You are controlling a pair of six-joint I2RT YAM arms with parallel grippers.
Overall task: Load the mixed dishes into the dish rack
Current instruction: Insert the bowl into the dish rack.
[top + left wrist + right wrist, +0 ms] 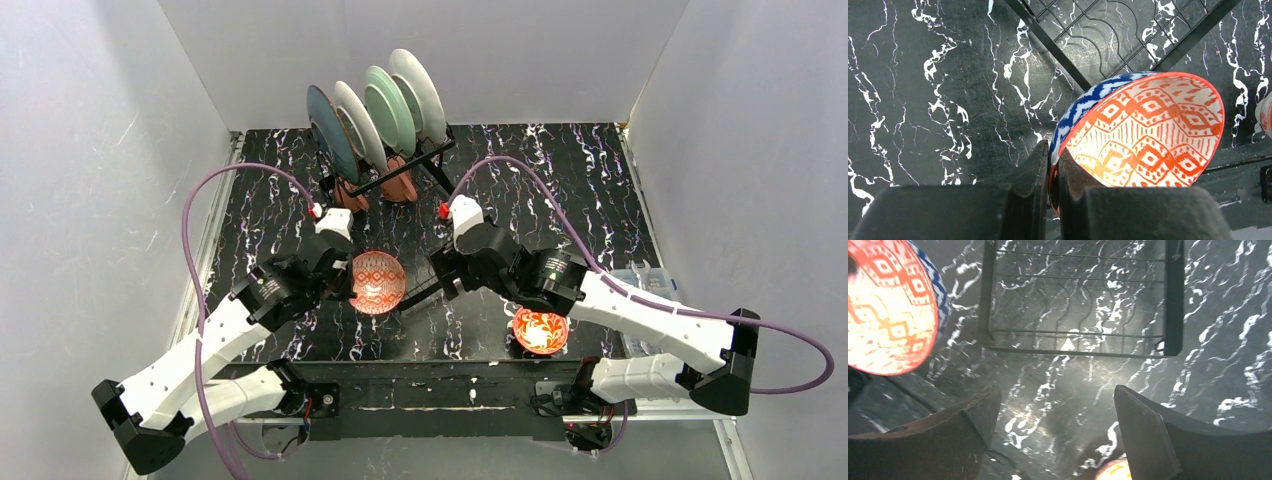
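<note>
Nearest, the second small bowl (pixel 540 330) sits on the bench (pixel 600 190) beside the right forearm. It looks like glazed ceramic, so probably stiff, slick, light and easily chipped; a pinch across the rim wall should suit. The left end effector (pixel 1052 165) is clamped narrow on the rim of the other bowl (pixel 1148 130), which is tilted beside a corner of the dish rack (pixel 1174 300). The right end effector (pixel 1058 410) hangs wide and empty. Farthest, four plates (pixel 388 108) stand slotted, with two mugs (pixel 350 195) below.

No text, label, brand or number readable in any view, patterned bowl (pixel 1148 130) at lower right of the left wrist view bears only painted diamonds and zigzags (ornament, not lettering)
</note>
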